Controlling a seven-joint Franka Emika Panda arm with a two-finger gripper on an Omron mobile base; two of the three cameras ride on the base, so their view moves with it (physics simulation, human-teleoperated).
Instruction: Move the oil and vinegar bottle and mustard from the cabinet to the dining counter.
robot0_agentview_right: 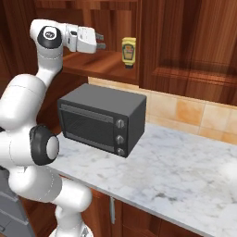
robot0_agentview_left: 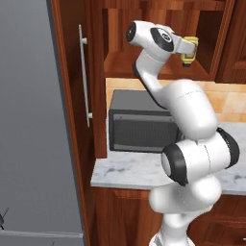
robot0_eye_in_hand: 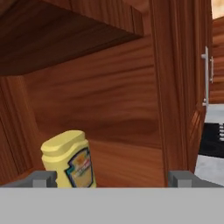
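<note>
Hand: raised level with the open cabinet shelf, fingers spread wide, holding nothing. It points along the shelf toward the mustard, which reads as a line-up for a side-on grasp.

Mustard: just ahead of the hand, apart from it, standing cap-down on the shelf. In the hand view the mustard sits left of centre, nearer the left fingertip than the right, so the hand probably needs a small sideways shift before the fingers can straddle it. From the left base view the mustard shows past the wrist, partly hidden.

Cabinet interior: shelf board under the mustard, wooden back wall beyond it, an upper shelf above. Nothing lies between hand and mustard. Room above and to the sides looks tight; the upright cabinet frame right of the hand is the likeliest thing to brush.

Oil and vinegar bottle: cannot be made out on this shelf.

Toaster oven: below the hand, on the counter, clear of the reach.

Cabinet door handle: far off to the hand's side, not in the way.
</note>
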